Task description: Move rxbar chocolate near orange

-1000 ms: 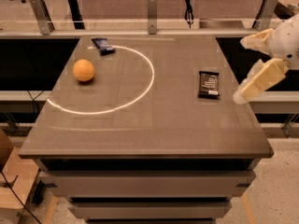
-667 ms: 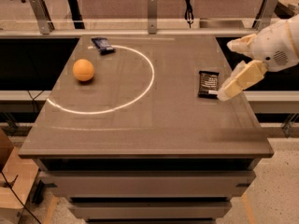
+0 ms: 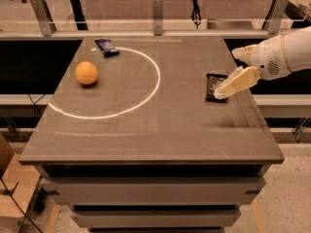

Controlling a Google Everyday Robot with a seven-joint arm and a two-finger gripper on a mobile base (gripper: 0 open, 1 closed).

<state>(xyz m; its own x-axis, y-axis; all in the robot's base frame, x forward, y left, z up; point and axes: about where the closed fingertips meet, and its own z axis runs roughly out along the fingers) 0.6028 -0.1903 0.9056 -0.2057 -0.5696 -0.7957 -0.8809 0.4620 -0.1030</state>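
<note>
Found the claw point(image 3: 227, 88) at mid-right of the frame, pale and angled down toward the left, carried on a white arm point(image 3: 286, 50) reaching in from the right edge. Saw its tip over the right side of the rxbar point(image 3: 212, 84), hiding part of the wrapper; could not tell whether touching it or just above it. Found the claw apart. Found the rxbar lying flat on the desk point(image 3: 160, 130), close to the right edge and right of centre in the frame, long side running away from the camera, dark wrapper with pale marks too small to read. Saw the orange point(image 3: 86, 73) at upper left of the frame, resting on the desk near its left edge, well apart from the rxbar, with most of the desk's width between them. Noted a thin white ring point(image 3: 159, 76) marked on the desk top, sweeping across its middle and left; placed the orange inside the ring's left part and the rxbar outside it, to the right. Spotted a blue bar point(image 3: 106, 46) toward the far left corner of the desk, by the ring's upper end, lying tilted, beyond the orange and apart from it. Made out a rail point(image 3: 157, 6) with upright posts across the top of the frame, behind the desk.
</note>
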